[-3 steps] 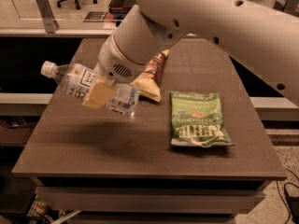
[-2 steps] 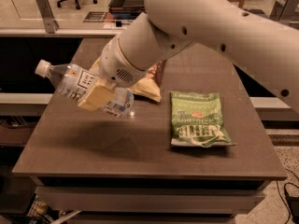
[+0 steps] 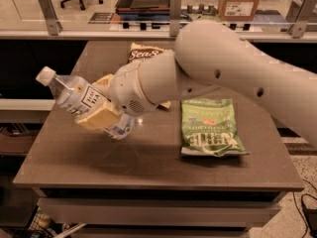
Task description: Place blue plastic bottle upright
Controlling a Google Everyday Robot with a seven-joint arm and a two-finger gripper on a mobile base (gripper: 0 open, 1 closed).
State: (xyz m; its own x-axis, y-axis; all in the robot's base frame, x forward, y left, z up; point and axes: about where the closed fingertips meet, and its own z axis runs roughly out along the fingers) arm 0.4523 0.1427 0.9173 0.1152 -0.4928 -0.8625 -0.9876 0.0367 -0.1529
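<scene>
Tilting steeper than a second ago, the blue plastic bottle [image 3: 74,94] hangs left of the green chip bag [image 3: 210,128], our gripper [image 3: 99,102] pinching its label. We judge it light, crushable, slick; mid-body hold suits.

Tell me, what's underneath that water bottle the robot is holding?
Only bare brown table. The gripper holds the blue plastic bottle tilted in the air, cap pointing up and left, so it rests on nothing. The patch of tabletop directly behind them is covered from view.
</scene>
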